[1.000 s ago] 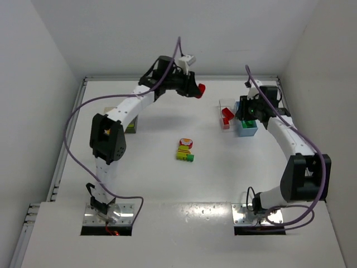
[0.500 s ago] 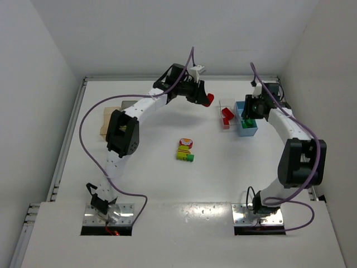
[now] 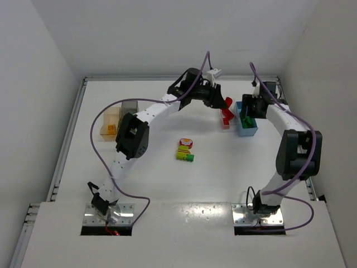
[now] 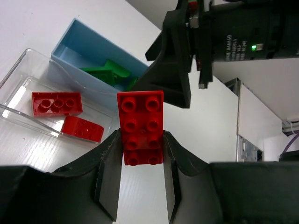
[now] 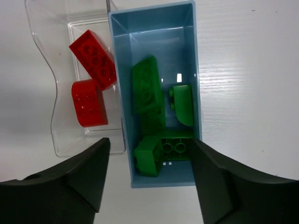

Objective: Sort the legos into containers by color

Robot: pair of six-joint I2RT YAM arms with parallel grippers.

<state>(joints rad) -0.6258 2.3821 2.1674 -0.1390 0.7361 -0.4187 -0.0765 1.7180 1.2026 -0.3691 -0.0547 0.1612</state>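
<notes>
The red brick (image 4: pixel 140 122) is a two-by-four block with its studs facing the left wrist camera. It stands lengthwise in the middle of that frame. The left gripper (image 4: pixel 141 140) is clamped on its two long sides, and the upper half of the brick sticks out past the fingertips. In the top view the brick shows in the upper middle of the frame, at the upper left edge of the clear bin (image 3: pixel 225 124). Whether it is over the bin or just beside it cannot be told.

The clear bin holds two red pieces (image 5: pixel 93 52). Touching its right side is the blue bin (image 5: pixel 154 18), with several green bricks (image 5: pixel 148 95) inside. An orange bin (image 3: pixel 110 121) and a grey bin (image 3: pixel 129 108) stand side by side at the left of the top view, well apart from both grippers. A clump (image 3: pixel 185 151) of red, yellow and green bricks lies on the table (image 3: pixel 167 184) in the centre of the frame.

The left arm (image 3: pixel 146 114) arches from its base at the lower left, up and across to the upper middle. The right arm (image 3: pixel 295 151) rises from the lower right, bends at the right edge, and leans up and left. The right gripper (image 5: pixel 149 144) points down over the blue bin. Its fingers stand wide apart with nothing between them.
</notes>
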